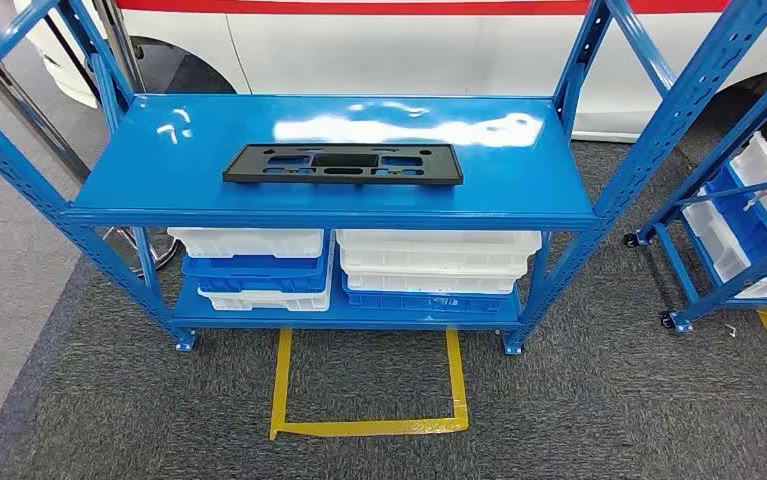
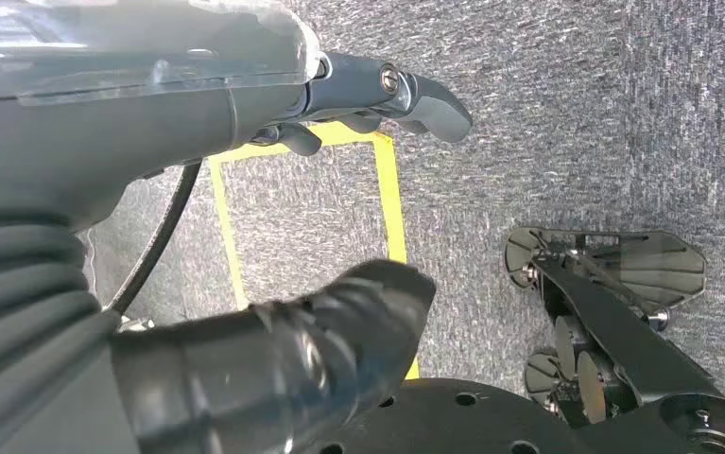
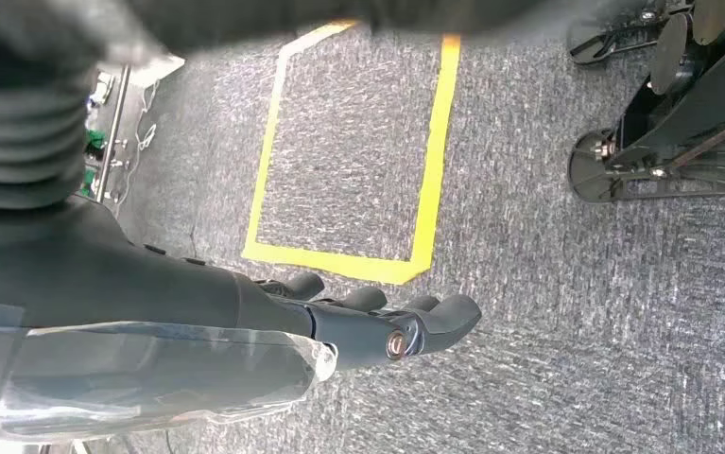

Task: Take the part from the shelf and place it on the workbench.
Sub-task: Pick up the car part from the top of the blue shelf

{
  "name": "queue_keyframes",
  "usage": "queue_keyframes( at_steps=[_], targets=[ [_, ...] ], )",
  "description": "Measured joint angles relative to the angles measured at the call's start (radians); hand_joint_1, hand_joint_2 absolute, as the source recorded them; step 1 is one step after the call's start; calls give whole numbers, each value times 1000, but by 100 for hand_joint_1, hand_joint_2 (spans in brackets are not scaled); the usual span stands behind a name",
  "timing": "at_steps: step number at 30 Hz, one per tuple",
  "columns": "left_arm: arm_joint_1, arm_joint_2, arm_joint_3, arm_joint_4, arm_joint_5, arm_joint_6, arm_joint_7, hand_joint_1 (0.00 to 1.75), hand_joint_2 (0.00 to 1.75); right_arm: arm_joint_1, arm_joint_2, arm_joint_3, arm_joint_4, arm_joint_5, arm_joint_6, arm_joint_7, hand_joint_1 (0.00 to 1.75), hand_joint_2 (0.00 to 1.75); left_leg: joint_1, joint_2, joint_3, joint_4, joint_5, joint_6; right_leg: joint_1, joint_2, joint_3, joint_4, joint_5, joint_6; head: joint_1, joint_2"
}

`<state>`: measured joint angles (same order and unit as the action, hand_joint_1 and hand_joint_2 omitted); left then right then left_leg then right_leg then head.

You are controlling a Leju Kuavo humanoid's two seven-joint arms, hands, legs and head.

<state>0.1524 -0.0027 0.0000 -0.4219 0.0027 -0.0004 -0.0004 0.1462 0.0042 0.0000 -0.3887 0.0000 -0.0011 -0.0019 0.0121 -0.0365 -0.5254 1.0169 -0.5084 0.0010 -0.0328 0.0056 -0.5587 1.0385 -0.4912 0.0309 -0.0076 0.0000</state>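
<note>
While the part (image 1: 342,164) lies flat on the shelf (image 1: 209,195), both wrist views show the left hand (image 2: 339,218) and right hand (image 3: 377,322) loosely spread, holding nothing.

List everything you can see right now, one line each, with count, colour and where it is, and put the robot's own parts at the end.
part: one, black, flat and long, lying on the top shelf of the rack.
rack: one, blue metal, straight ahead, with a top and a lower shelf.
bins: several, white and blue, stacked on the lower shelf.
second rack: one, blue, at the right edge, holding white bins.
tape outline: one, yellow, on the grey carpet in front of the rack.
vehicle: one, white with a red stripe, behind the rack.
left hand: one, grey with darker fingers, holding nothing, hanging over the carpet.
right hand: one, grey, holding nothing, hanging over the carpet.
</note>
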Motion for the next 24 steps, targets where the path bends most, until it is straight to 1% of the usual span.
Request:
queue_keyframes(
  at_steps=[5,9,15,17,19,22,24],
  targets=[
    [-2,0,1,0,-4,0,0,0,175,-3,0,-1,0,1,0,0,0,175,0,0,0,0,0,0,0,0,0,0,0,0,0,0],
    [-16,-6,25,6,-48,0,6,0,0,-22,2,-14,0,26,1,13,0,0,0,0,0,0,0,0,0,0,0,0,0,0,0,0],
    [-18,-7,29,7,-57,0,7,0,0,-24,3,-16,0,31,1,15,0,0,0,0,0,0,0,0,0,0,0,0,0,0,0,0],
    [-30,-11,45,12,-93,-2,14,0,0,-37,4,-27,1,50,1,25,0,0,0,0,0,0,0,0,0,0,0,0,0,0,0,0],
    [-60,-24,92,27,-193,-6,29,0,0,-75,10,-68,6,95,3,47,0,0,0,0,1,0,0,0,0,0,1,0,1,0,0,0],
    [-115,-52,188,61,-381,-15,56,0,0,-151,23,-177,21,151,20,68,0,0,0,0,2,0,0,0,0,0,2,0,1,0,0,0],
    [-131,-61,220,71,-438,-20,62,0,0,-176,28,-218,27,158,34,66,0,0,0,0,2,0,0,0,0,0,2,0,1,0,0,0]
  ],
)
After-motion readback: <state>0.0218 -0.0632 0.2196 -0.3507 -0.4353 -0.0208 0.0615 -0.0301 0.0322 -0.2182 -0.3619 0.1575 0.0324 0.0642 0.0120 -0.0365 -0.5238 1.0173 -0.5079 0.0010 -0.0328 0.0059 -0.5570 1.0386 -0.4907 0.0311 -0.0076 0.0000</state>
